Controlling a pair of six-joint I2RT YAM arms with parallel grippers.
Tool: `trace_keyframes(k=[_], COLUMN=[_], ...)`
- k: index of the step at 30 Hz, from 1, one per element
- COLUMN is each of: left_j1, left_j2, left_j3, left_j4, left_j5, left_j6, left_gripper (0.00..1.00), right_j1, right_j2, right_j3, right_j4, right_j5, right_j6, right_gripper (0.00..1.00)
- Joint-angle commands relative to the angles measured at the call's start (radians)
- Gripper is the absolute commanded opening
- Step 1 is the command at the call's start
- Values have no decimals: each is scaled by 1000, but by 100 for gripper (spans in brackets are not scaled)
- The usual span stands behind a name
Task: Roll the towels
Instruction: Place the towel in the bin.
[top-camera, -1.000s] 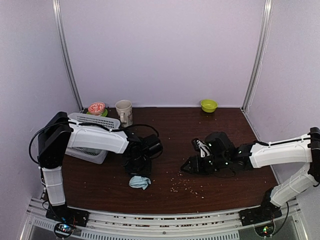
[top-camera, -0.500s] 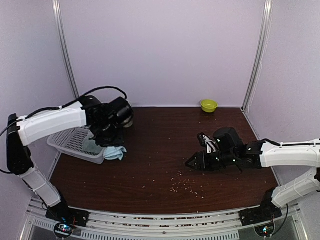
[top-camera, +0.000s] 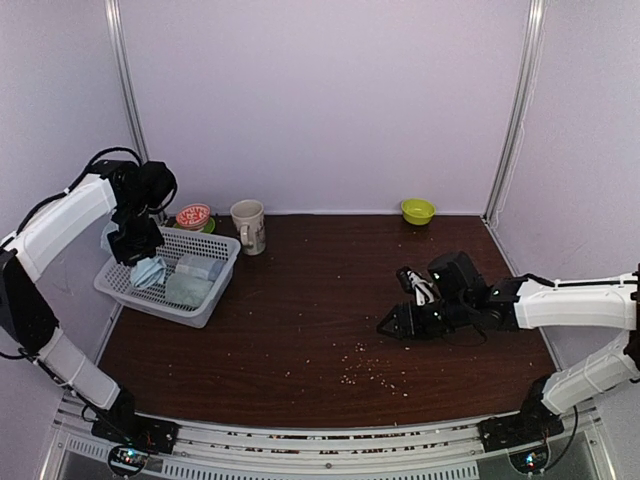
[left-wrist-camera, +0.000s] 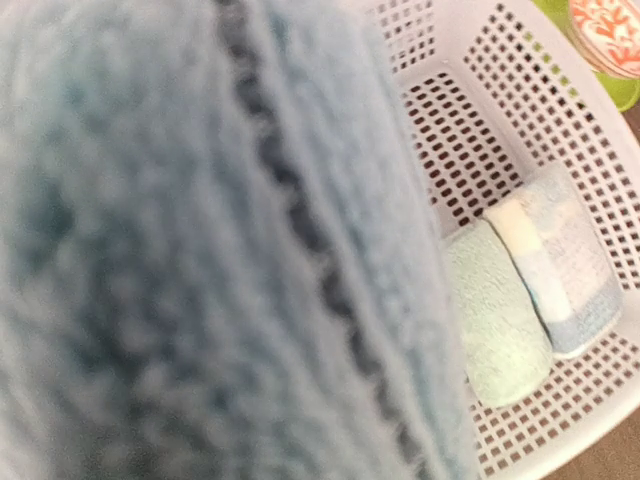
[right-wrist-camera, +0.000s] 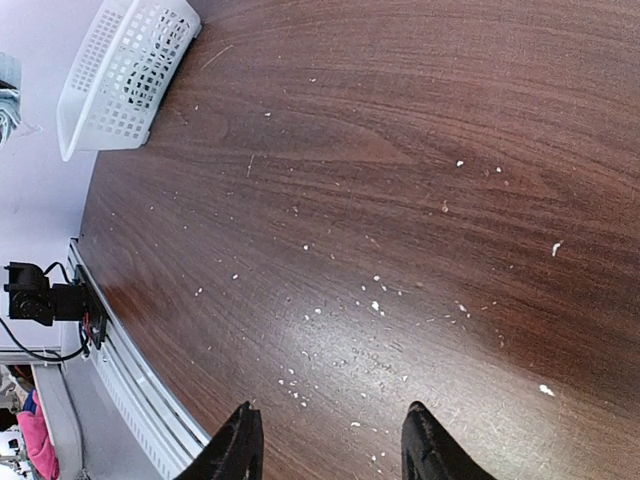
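Aloft, a fuzzy, bunched pale-blue towel (top-camera: 150, 273) tight in the left claw (top-camera: 141, 260); right claw (right-wrist-camera: 330, 445) wide, empty.

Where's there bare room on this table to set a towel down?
Bare wood between the basket and the right end effector, and between mug and green bowl. Crowded: the back left corner; crumbs near the front.

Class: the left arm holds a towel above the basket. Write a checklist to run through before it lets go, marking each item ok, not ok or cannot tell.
1. Grip of left claw on hanging towel: ok.
2. Hanging towel is over the basket: ok.
3. Free floor beside the mint towel and pale blue towel: ok.
4. Hanging towel neatly rolled: cannot tell, blurred.
5. The right claw is open, empty and far from the basket: ok.
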Motion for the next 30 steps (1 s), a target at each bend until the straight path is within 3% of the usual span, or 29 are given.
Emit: trace_keyframes(k=[1, 9, 18, 30], left_j1=[58, 66, 34, 28], left_j2=[124, 361, 348, 376], left_j3=[101, 234, 51, -59], left_j4=[-84, -75, 41, 119], left_j5=[30, 100, 162, 212], left_j6=[-171, -329, -444, -450], left_gripper=[0, 0, 0, 0], right_j1=[-35, -87, -111, -114], right_j2=[16, 1, 6, 25], right_j3=[39, 42, 50, 59], right_j4=[-20, -59, -86, -86], right_j5=[-65, -98, -108, -115], right_j6=[-45, -74, -93, -95], right_gripper=[47, 47, 47, 47])
